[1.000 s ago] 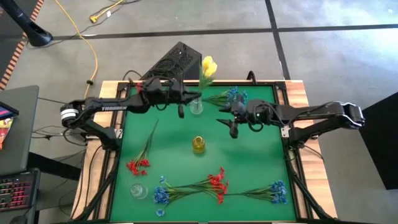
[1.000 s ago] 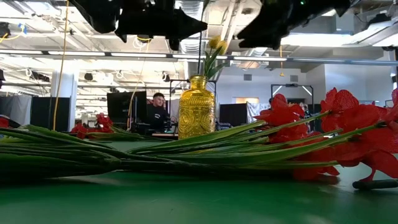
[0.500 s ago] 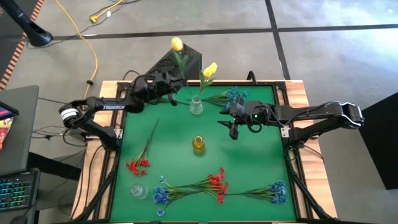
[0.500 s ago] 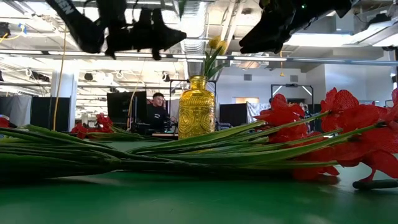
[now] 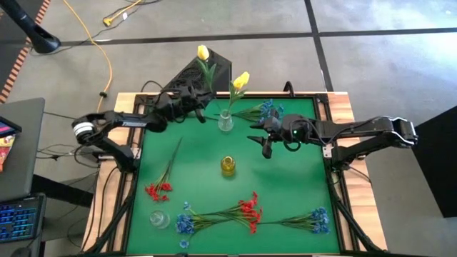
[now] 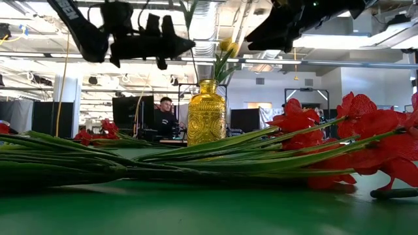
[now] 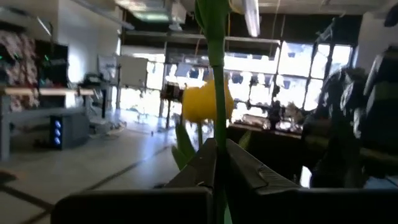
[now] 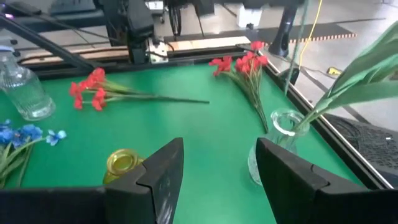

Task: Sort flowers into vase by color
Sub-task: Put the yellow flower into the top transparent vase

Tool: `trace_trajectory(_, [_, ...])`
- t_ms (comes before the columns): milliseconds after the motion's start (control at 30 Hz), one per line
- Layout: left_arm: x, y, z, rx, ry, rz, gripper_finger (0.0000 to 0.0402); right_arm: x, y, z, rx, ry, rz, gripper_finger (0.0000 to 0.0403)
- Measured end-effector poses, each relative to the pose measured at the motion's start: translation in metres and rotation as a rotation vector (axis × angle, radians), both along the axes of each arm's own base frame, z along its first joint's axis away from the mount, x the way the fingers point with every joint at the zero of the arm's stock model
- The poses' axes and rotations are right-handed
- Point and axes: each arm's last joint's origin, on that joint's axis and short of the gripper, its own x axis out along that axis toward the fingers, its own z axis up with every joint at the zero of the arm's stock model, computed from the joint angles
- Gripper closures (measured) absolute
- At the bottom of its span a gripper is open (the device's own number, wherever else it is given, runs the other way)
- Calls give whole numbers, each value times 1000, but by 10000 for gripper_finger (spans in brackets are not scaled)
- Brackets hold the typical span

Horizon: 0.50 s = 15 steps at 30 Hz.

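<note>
Now left gripper (image 5: 198,104), clamped on yellow tulip (image 5: 203,51) stem, has swung from over clear vase (image 5: 226,122) toward table's (image 5: 300,178) far edge; flower not yet placed. Right gripper (image 5: 263,142), fingers apart, empty, hovers mid-table.

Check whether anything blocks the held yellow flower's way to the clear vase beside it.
Nothing visible blocks it. The left hand is shut on the yellow flower, raised beside the clear vase, which already holds another yellow flower. The right hand hangs open, apart.
</note>
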Motion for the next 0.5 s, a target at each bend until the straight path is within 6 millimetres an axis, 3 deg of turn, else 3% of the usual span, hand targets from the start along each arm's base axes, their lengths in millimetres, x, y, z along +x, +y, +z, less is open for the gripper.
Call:
trace_trajectory(133, [15, 11, -15, -54, -5, -43, 401, 0, 0, 1, 1, -7, 0, 177])
trace_trajectory(500, [13, 16, -16, -53, -8, -80, 401, 0, 4, -2, 17, 16, 10, 177])
